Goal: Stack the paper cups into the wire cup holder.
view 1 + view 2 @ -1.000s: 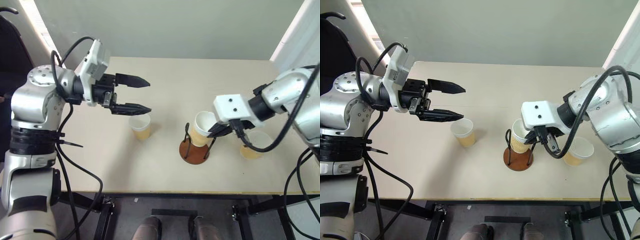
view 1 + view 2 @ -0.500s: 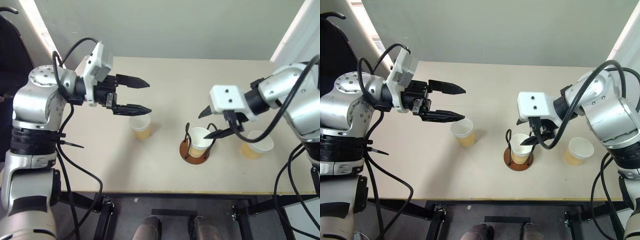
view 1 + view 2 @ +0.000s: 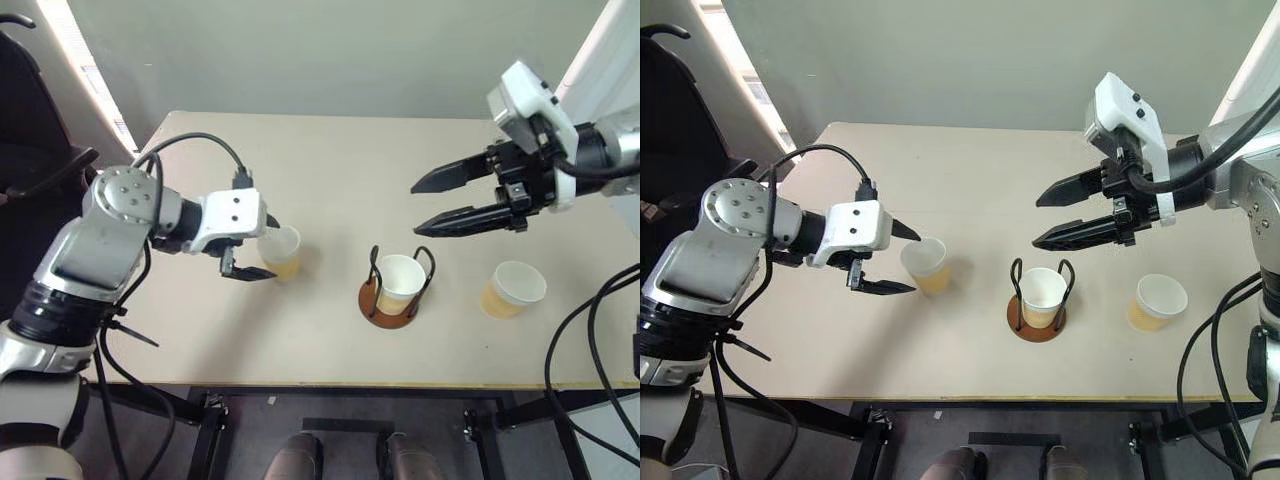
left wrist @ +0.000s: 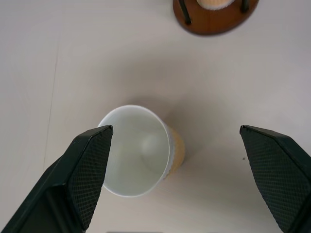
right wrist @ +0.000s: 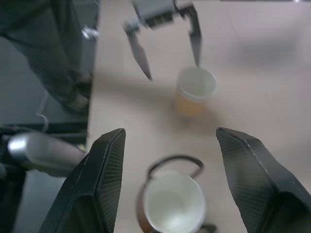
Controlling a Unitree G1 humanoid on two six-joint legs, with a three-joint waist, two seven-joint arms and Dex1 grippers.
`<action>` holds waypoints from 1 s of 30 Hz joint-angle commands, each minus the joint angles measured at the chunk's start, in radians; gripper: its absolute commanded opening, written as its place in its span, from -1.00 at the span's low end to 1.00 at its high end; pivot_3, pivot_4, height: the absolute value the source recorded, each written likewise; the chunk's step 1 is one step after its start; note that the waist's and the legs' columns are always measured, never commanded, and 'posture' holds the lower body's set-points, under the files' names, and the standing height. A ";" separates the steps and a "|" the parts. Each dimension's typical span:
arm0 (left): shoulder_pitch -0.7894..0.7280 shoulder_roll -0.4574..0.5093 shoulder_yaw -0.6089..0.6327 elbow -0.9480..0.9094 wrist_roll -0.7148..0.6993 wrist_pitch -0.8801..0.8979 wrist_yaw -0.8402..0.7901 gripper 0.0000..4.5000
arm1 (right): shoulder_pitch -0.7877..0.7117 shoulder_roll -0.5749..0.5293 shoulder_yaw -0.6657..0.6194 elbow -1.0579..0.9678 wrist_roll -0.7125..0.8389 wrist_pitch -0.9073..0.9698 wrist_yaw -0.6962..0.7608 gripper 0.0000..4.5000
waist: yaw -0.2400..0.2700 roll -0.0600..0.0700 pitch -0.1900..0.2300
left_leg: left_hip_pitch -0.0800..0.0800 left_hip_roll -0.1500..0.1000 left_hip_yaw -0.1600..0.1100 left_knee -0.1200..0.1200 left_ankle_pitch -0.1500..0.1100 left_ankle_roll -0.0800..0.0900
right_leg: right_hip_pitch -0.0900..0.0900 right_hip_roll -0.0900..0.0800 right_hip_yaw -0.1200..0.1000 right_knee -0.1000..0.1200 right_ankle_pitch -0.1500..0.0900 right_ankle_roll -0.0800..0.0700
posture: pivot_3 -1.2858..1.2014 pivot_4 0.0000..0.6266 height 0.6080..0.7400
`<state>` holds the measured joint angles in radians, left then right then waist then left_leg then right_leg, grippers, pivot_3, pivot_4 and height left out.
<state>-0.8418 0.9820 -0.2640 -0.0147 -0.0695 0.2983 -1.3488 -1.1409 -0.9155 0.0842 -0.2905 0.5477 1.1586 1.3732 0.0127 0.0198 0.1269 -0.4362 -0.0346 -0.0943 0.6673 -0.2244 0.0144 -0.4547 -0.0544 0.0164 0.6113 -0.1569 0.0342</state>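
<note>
On the table (image 3: 330,170) we see the wire cup holder (image 3: 390,302) with one paper cup (image 3: 400,281) standing upright inside its loops. A second cup (image 3: 281,251) stands to its left, and a third cup (image 3: 513,288) to its right (both upright, well apart from the holder). Our left gripper (image 3: 896,258) is well above the second cup, fingers wide apart, not yet around it, gripping nothing. Our right gripper (image 3: 438,203) hangs above the table, over the holder's right side, fingers apart and empty.
</note>
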 commanded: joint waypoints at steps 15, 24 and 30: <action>-0.041 -0.065 -0.048 0.086 0.183 -0.073 0.029 1.00 | -0.033 -0.016 -0.022 -0.026 0.147 0.017 -0.117 0.35 | 0.000 0.000 0.000 | -0.001 0.000 0.000 0.000 0.000 -0.001 | -0.001 0.000 0.000 0.000 0.001 0.000 | 0.03 -0.52 1.00; -0.029 -0.100 -0.088 0.137 0.240 -0.110 0.034 1.00 | -0.012 -0.014 -0.028 -0.041 0.175 0.024 -0.158 0.35 | 0.000 0.000 0.000 | 0.000 0.000 0.000 0.000 -0.001 0.000 | -0.001 0.000 0.000 0.001 0.001 0.000 | 0.03 -0.52 1.00; -0.031 -0.132 -0.111 0.231 0.283 -0.166 0.054 1.00 | -0.002 -0.016 -0.034 -0.054 0.200 0.033 -0.188 0.35 | 0.000 0.000 0.000 | 0.000 0.000 0.000 0.000 -0.001 0.000 | -0.001 0.000 0.000 0.001 0.001 0.000 | 0.03 -0.52 1.00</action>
<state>-0.8655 0.8571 -0.3764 0.2025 0.2009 0.1535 -1.3120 -1.1364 -0.9201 0.0839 -0.3234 0.7277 1.1890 1.1958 0.0131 0.0198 0.1268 -0.4366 -0.0346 -0.0947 0.6674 -0.2253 0.0145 -0.4558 -0.0545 0.0162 0.6127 -0.1559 0.0344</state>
